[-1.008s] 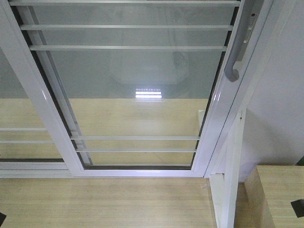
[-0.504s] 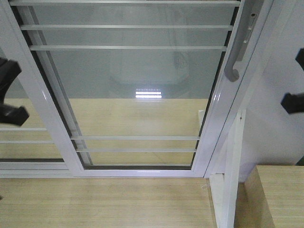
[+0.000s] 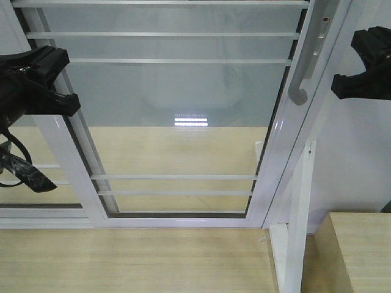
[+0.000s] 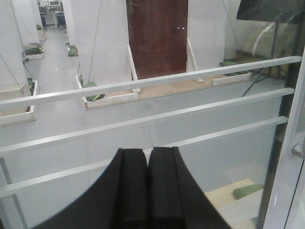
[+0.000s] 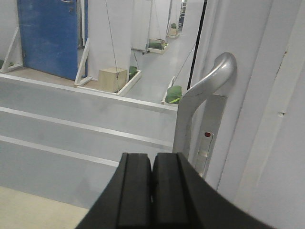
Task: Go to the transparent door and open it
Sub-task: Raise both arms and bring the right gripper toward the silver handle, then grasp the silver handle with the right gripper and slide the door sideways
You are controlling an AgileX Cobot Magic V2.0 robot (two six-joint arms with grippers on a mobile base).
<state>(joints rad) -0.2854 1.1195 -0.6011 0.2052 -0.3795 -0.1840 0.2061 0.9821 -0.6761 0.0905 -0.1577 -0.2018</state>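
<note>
Just ahead of the right gripper [image 5: 152,160], which is clenching on nothing, the transparent door [image 3: 177,110] is standing, its handle [image 5: 206,90] partly hiding behind the black fingertips. The left gripper [image 4: 147,155] is likewise clenching empty, facing white bars [image 4: 143,121].

Pale wooden floor [image 3: 134,262] spreads below. A bare white frame post [image 3: 297,232] stands beside a wooden box [image 3: 360,250]. Farther off are a blue door [image 5: 45,33] and a cardboard box [image 5: 112,78].
</note>
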